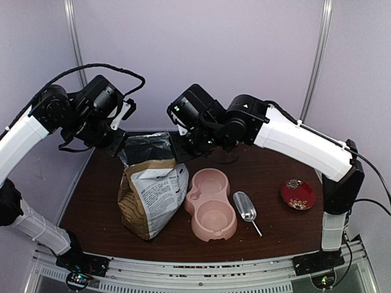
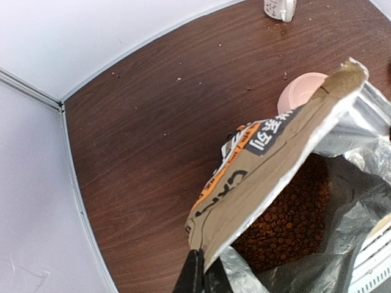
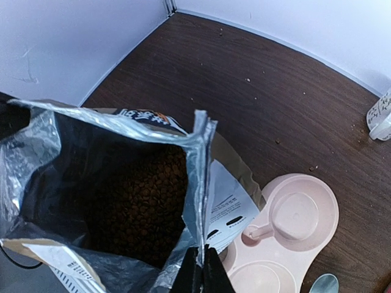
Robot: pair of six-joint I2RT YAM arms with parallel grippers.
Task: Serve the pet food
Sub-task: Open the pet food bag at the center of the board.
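Observation:
The pet food (image 2: 287, 213) is a mass of small reddish-brown pellets inside an open brown paper bag (image 1: 153, 192) with a silver lining; it also shows in the right wrist view (image 3: 137, 207). The bag stands upright left of the pink double bowl (image 1: 211, 204). My left gripper (image 2: 201, 278) is shut on the bag's left top edge. My right gripper (image 3: 200, 271) is shut on the bag's right top edge (image 3: 200, 183). The two hold the bag's mouth spread open. The bowl (image 3: 293, 232) holds no pellets.
A metal scoop (image 1: 245, 207) lies right of the bowl. A small red dish (image 1: 298, 194) sits at the right. A white mug (image 3: 380, 116) stands at the back. Loose crumbs dot the brown table (image 1: 256, 244). Walls close in behind and on the left.

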